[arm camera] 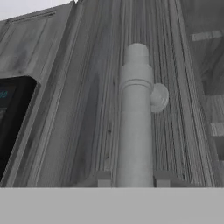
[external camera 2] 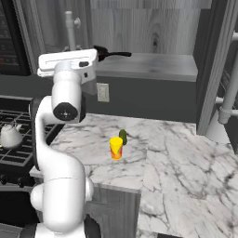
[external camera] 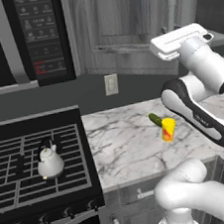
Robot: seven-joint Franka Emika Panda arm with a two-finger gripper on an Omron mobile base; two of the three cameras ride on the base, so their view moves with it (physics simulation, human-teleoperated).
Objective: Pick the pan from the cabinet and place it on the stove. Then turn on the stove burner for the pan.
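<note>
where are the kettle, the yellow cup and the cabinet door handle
kettle (external camera: 50, 163): left base view, on its white belly
yellow cup (external camera 2: 115, 148): right base view, on its side wall
cabinet door handle (arm camera: 135, 127): hand view, on the bar's middle

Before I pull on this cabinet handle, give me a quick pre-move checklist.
1. Bar handle centred between the gripper fingertips: ok.
2. Jaws clamped tight on the bar handle: cannot tell.
3. Pan sitting on the cabinet shelf: ok.
4. Bare grate on the stove beside the white kettle: ok.
</note>
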